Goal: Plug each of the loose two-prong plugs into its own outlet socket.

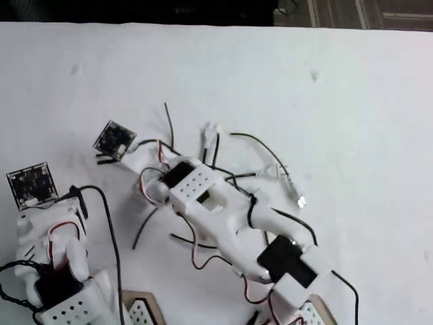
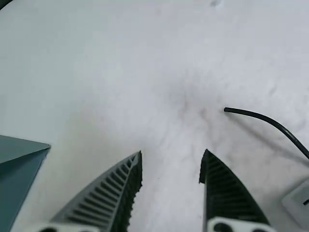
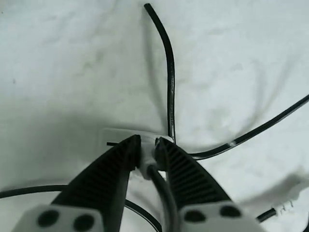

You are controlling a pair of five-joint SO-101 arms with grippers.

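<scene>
Two end effectors logged: right end effector point(image 3: 147, 141) pinched narrow on small white plastic two-prong plug point(image 3: 144, 159), lower centre of frame; left end effector point(image 2: 172, 152) wide, holding nothing. Risk: loose black cables point(image 1: 260, 142) snag and twist the plug in the grip. White creased counter point(image 1: 352, 88); dark band of room point(image 1: 135, 10) along top edge

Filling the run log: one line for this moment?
left hand: open, over table | right hand: shut on plug

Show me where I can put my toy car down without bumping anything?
The far strip of the table, beyond the black cables, is bare, and so is the right side past the white plug. The middle is crowded with cables and the right arm.
</scene>
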